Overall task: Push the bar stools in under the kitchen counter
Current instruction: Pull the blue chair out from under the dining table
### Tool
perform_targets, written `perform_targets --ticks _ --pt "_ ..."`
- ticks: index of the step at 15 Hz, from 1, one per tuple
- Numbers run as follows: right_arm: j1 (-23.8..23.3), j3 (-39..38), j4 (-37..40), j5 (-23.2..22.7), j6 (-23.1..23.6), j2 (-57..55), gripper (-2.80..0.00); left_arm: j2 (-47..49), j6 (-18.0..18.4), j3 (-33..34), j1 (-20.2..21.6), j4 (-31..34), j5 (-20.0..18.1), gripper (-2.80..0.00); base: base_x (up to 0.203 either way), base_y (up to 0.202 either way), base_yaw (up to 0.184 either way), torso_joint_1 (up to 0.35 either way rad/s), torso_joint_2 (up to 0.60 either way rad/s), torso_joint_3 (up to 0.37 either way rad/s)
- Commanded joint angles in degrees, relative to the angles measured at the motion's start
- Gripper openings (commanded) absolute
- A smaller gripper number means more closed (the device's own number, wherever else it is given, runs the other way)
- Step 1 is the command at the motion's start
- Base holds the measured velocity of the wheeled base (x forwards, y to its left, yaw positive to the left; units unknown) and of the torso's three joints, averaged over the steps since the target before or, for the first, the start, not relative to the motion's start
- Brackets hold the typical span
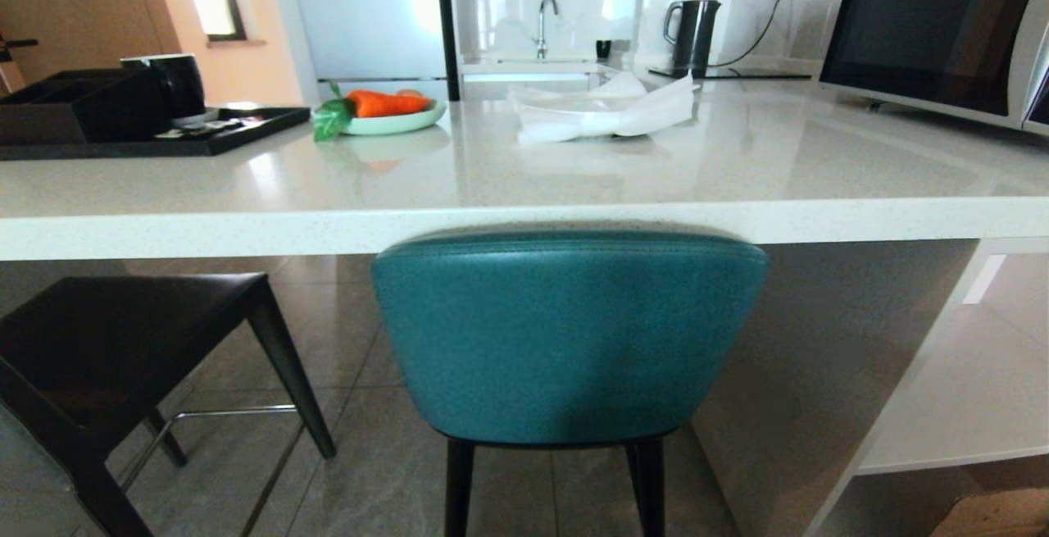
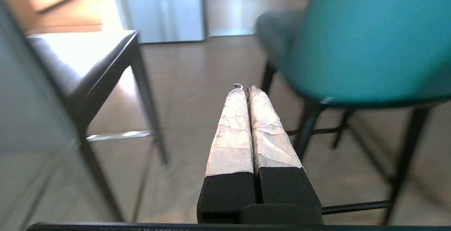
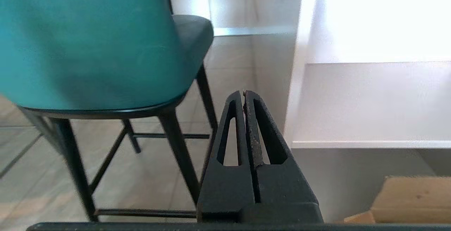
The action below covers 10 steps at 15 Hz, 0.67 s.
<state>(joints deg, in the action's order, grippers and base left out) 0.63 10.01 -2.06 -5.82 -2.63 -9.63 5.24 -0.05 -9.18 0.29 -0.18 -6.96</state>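
No legible text, label, brand name or number appears in any view. The only mark is a fragment of a white curved line on the dark front of the appliance (image 1: 934, 25) at the far right of the kitchen counter (image 1: 524, 229); it cannot be read as a letter or logo.
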Motion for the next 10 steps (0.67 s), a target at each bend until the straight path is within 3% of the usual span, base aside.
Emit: perform_targets --ticks 1,5,10 --pt "0.2 1.2 -3.9 -1.6 -0.1 -10.3 -2.80 13.1 -0.8 -3.8 -0.2 -2.6 -2.1 -2.80 0.000 0.000 0.000 0.000 0.00 0.000" --pt "0.2 0.0 -16.2 -7.3 0.6 -24.4 -2.80 32.0 -1.4 -4.2 -0.8 -16.3 -8.8 -2.80 0.000 0.000 0.000 0.000 0.00 0.000" --pt "1.0 -0.6 -34.7 -8.8 1.4 -43.2 -2.80 56.1 -1.5 -3.4 -2.0 -37.9 -10.6 -2.80 0.000 0.000 0.000 0.000 0.00 0.000"
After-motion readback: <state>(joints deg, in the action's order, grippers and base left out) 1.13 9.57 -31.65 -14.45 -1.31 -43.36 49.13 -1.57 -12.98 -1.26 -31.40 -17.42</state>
